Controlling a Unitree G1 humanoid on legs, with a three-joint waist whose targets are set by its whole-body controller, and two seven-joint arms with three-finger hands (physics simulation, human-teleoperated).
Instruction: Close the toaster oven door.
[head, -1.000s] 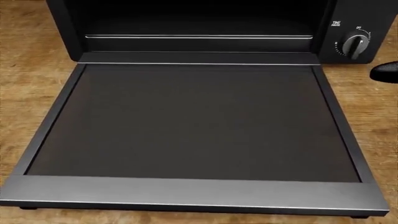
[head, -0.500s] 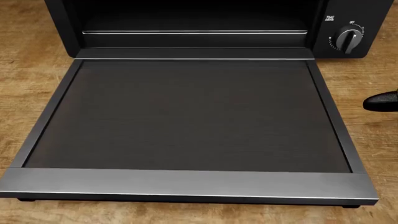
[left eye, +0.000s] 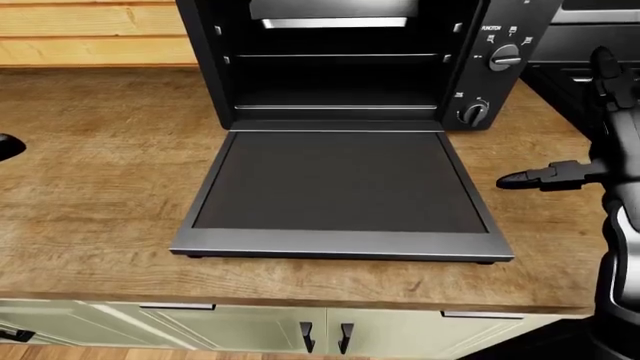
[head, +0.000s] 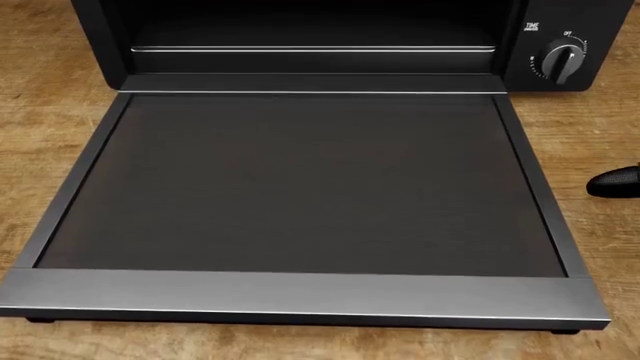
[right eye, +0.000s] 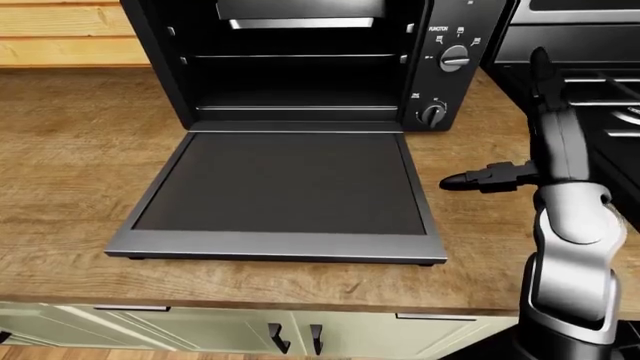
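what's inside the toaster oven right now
The toaster oven cavity shows only a wire rack and a metal strip near the top; no food or tray visible. Its door lies fully open, flat on the wooden counter.

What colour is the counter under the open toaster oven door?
Brown wood grain; the counter shows best in the left-eye view, beside the toaster oven door.
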